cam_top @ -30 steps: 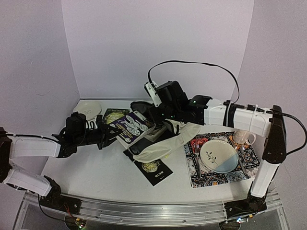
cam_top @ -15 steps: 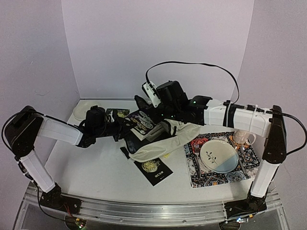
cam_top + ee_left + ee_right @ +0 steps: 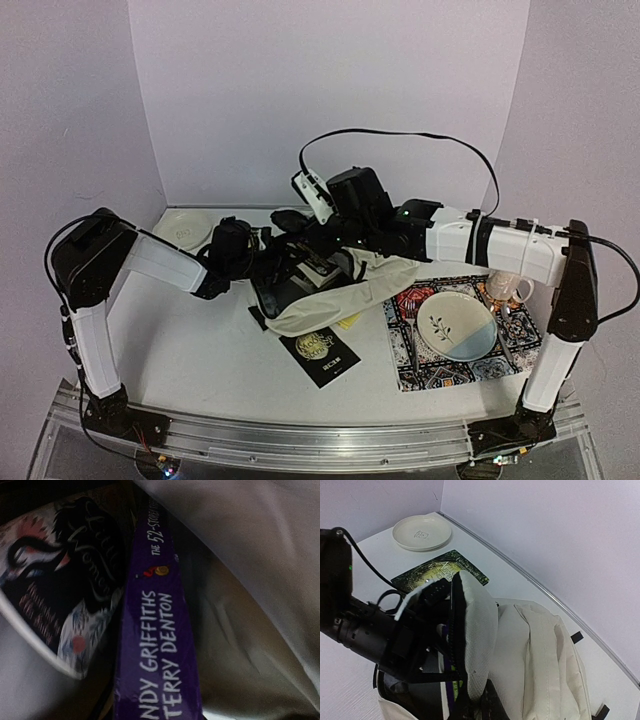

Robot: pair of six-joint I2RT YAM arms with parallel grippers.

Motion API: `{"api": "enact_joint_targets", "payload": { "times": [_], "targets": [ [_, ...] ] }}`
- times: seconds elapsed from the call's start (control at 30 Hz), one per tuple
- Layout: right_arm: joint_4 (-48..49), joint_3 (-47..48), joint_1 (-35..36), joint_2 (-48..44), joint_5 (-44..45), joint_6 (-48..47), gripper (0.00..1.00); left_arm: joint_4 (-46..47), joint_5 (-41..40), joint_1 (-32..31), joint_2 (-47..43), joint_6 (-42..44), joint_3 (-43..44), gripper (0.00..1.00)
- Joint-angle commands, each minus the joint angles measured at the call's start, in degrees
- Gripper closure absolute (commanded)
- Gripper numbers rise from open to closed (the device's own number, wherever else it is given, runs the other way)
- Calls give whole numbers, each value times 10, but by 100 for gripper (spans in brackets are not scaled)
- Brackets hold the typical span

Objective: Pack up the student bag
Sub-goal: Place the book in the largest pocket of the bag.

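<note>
The cream student bag [image 3: 345, 292] lies mid-table with its opening facing left. My right gripper [image 3: 485, 707] is shut on the bag's flap [image 3: 477, 630] and holds it raised; the arm reaches in from the right in the top view [image 3: 312, 248]. My left gripper [image 3: 275, 268] is pushed into the opening, shut on a purple book [image 3: 157, 645] whose spine fills its wrist view. A floral "Little Women" book [image 3: 60, 595] lies inside to its left, with cream bag fabric [image 3: 260, 580] on the right. The left fingers are hidden.
A black book [image 3: 322, 355] lies in front of the bag. A green book [image 3: 442, 572] and a white plate [image 3: 422, 531] sit behind left. A patterned mat [image 3: 415, 365] at right carries a plate [image 3: 457, 325] and a mug [image 3: 510, 288].
My left arm has swung right and pushed the purple book further into the bag's opening. My right gripper has kept the flap raised.
</note>
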Motion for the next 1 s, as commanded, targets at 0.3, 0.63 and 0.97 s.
{"api": "enact_joint_targets", "payload": {
  "times": [0.3,0.63,0.97],
  "targets": [
    [68,-3,9,-25,-6,-11,100,53,-103,0,75,88,81,72],
    [73,-24,9,-19,2,-1,100,-136,-253,-17,0,274,75,31],
    [73,-45,8,-8,11,9,99,-297,-388,-52,-123,392,47,20]
  ]
}}
